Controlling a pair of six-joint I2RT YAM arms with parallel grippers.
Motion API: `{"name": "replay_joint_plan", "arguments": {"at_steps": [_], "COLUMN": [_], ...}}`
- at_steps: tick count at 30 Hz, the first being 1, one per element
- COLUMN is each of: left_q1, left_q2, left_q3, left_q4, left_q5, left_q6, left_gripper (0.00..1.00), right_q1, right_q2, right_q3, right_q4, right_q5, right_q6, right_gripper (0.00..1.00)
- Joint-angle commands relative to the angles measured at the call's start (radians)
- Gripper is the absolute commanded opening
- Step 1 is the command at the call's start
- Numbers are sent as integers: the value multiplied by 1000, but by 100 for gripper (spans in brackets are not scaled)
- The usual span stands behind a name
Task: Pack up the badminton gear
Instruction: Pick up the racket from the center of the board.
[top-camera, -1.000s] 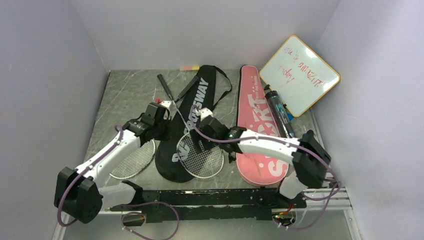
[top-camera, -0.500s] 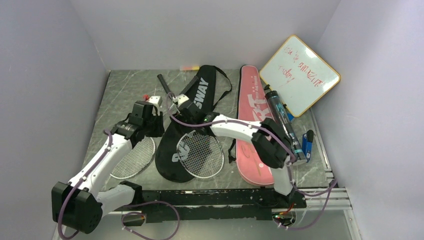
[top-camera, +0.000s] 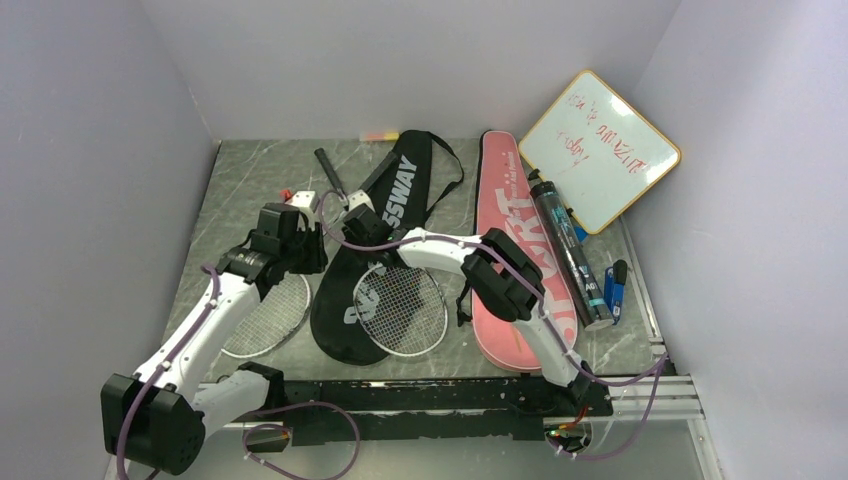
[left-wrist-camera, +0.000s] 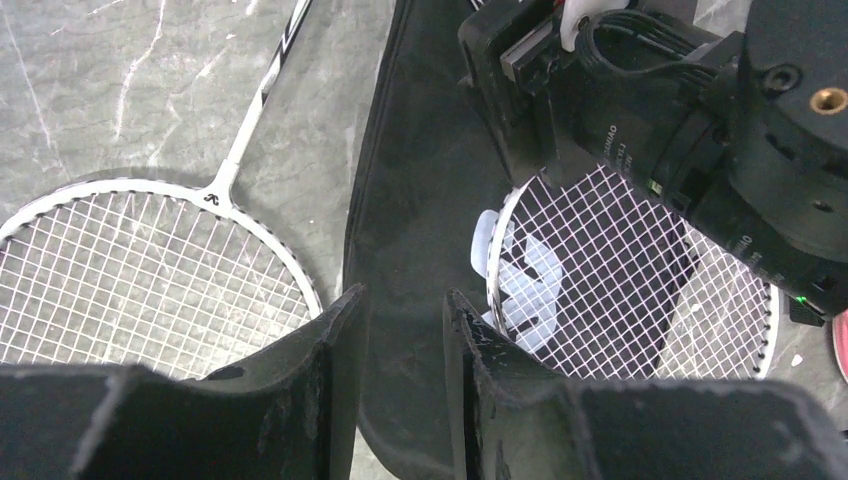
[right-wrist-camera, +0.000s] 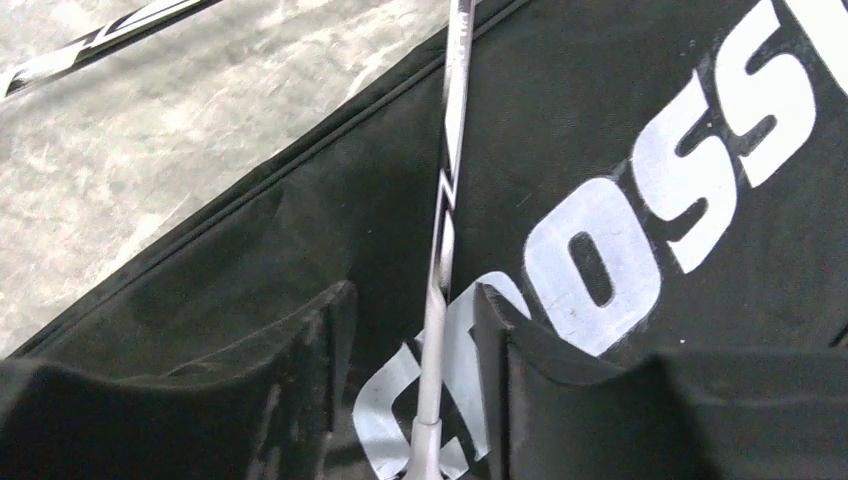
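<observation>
Gray marbled table (top-camera: 250, 180), walled on three sides. A wood-framed whiteboard (top-camera: 600, 150) with red writing leans in the far right corner, and a small pink-yellow marker (top-camera: 379, 135) lies at the back edge. A small blue item (top-camera: 614, 288) lies near the right edge. The right arm reaches leftward across the pink cover (top-camera: 515, 215) and hides part of its lettering. Black cover (top-camera: 392, 200): flat at the centre, long axis near to far, wide end nearest, white block lettering, strap looped at the far end. Pink cover: just to its right and parallel, white lettering. Dark tube (top-camera: 560, 240): lies along the pink cover's right edge, long axis near to far. Pink racket (top-camera: 402, 308): head on the black cover's near end, pale rim, pinkish strings, thin shaft running toward the back. White racket (top-camera: 268, 315): head on the bare table left of the black cover, shaft also pointing away. Right gripper (right-wrist-camera: 415, 300): fingers (right-wrist-camera: 300, 380) parted, straddling the pink racket's shaft over the lettering, gaps visible on both sides. Left gripper (left-wrist-camera: 403, 300): narrowly parted, holding nothing, above the black cover's left edge between the two heads.
</observation>
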Motion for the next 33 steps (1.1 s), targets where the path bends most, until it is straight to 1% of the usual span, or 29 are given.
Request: {"name": "replay_joint_plan", "arguments": {"at_steps": [1,2,4,6,8,10,12,14,18,20,24,26,29,33], "left_q1": [14,16,19,21,23,24,25,25,25,25,25,25,25,25], "left_q2": [-6,-6,-5,-2,2,5,5,6,7,13,40,44,43,48], "left_q3": [-2,-1,-3,-4,-3,-3,-5,-5,-11,-15,-8,-9,-16,-17], "left_q4": [43,42,43,47,45,46,48,48,53,58,51,53,60,63], "left_q5": [48,50,50,55,63,69,77,81,89,103,125,129,139,144], "left_q6": [34,36,36,34,34,36,35,37,38,42,47,48,46,46], "left_gripper": [38,38,38,38,38,38,38,38,38,38,38,39,39,39], "right_q1": [-7,-6,-5,-5,-6,-7,-9,-15,-22,-24,-31,-45,-59,0], "right_q2": [1,-12,-63,-150,-212,-247,-271,-302,-380,-410,-416,-418,-431,-420], "right_q3": [52,47,9,-54,-93,-93,-82,-81,-110,-114,-68,-57,-52,-47], "right_q4": [-12,-21,-27,-35,-62,-126,-215,-267,-321,-363,-528,-575,-591,-453], "right_q5": [36,31,42,100,165,236,303,347,344,368,535,574,593,574], "right_q6": [-19,-14,0,35,55,72,98,126,166,190,309,350,388,307], "right_gripper": [39,31,23,12,7,1,0,0,0,0,0,0,0,0]}}
